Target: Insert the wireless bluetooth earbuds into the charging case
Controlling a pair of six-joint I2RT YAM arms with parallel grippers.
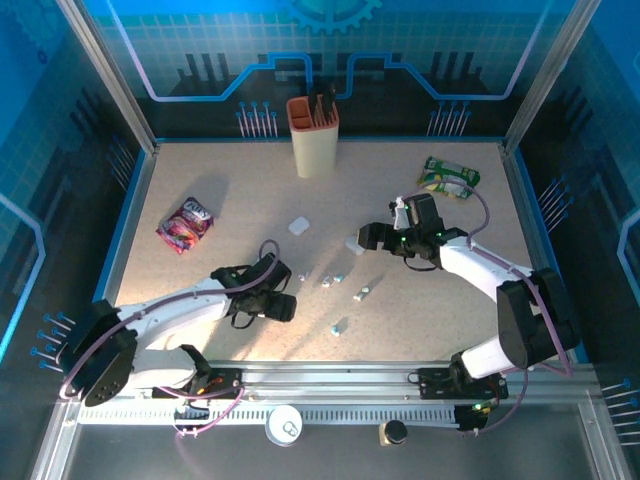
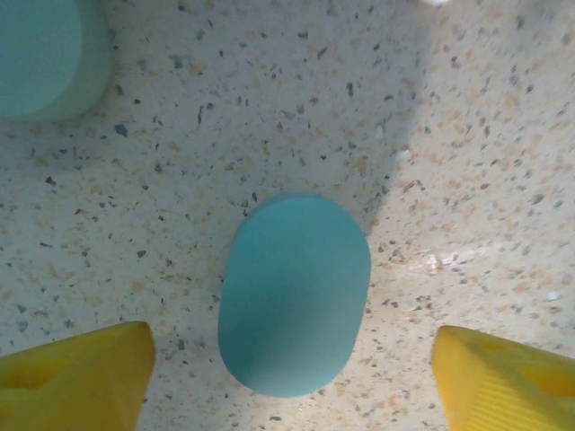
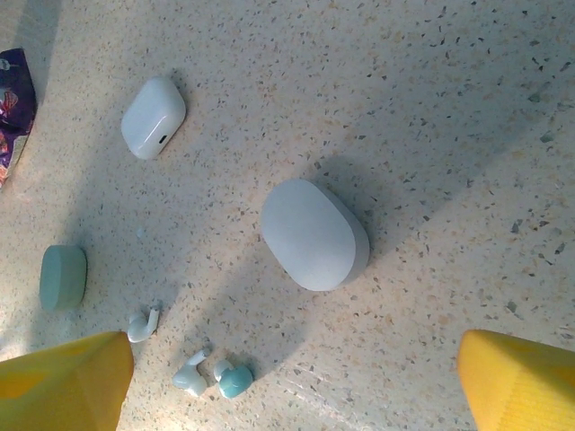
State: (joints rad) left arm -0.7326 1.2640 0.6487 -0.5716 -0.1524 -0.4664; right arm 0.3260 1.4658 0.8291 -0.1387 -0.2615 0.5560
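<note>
Where the left gripper (image 2: 289, 346) is hovering: over a closed teal case (image 2: 295, 296) that is lying flat on the speckled table (image 2: 467, 135).
Left fingers (image 2: 72, 377): standing wide apart, flanking the case's near end without touching it, gripping nothing.
Right gripper (image 3: 295, 355): gaping wide, carrying nothing, facing a closed pale grey case (image 3: 314, 233).
Earbuds (image 3: 190, 375): several, white and pale blue, are lying loose on the bare table near the pale grey case, just ahead of the right gripper.
</note>
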